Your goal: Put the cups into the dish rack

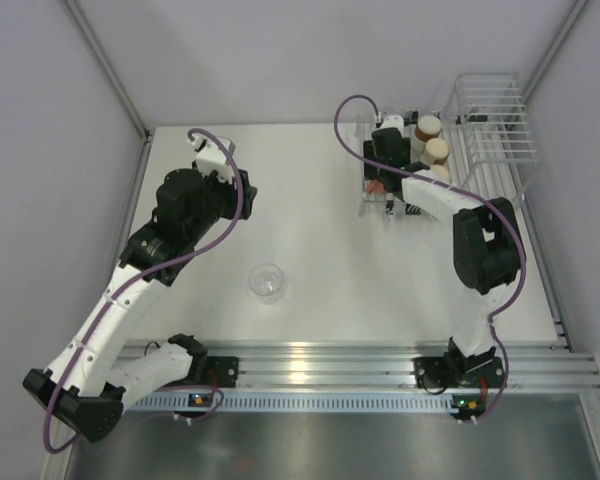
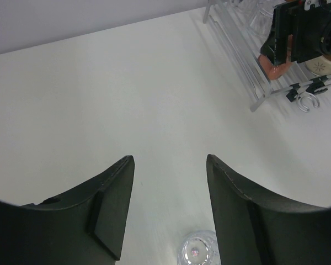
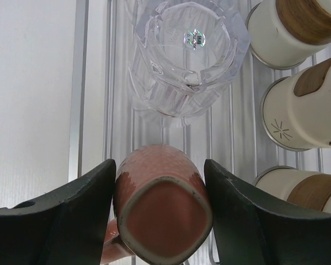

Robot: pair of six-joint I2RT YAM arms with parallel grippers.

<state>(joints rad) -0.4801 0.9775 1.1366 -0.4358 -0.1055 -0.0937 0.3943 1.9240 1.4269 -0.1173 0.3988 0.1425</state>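
Note:
My right gripper (image 1: 382, 188) (image 3: 160, 165) is opening around the salmon-orange cup (image 3: 163, 215), bottom-up over the flat bars of the white dish rack (image 1: 465, 175) (image 3: 94, 110). Just beyond it, a clear cup (image 3: 185, 55) stands upside down on the bars. Three brown cups with cream bases (image 1: 428, 127) (image 1: 437, 150) (image 3: 309, 107) stand upside down to its right. My left gripper (image 1: 242, 195) (image 2: 170, 160) is open and empty above the table. One clear cup (image 1: 267, 281) (image 2: 198, 251) stands on the table just below it.
The rack's taller wire basket (image 1: 495, 120) stands at the back right, by the wall. The right arm's black wrist (image 2: 303, 33) covers part of the rack in the left wrist view. A metal rail (image 1: 360, 360) runs along the near edge.

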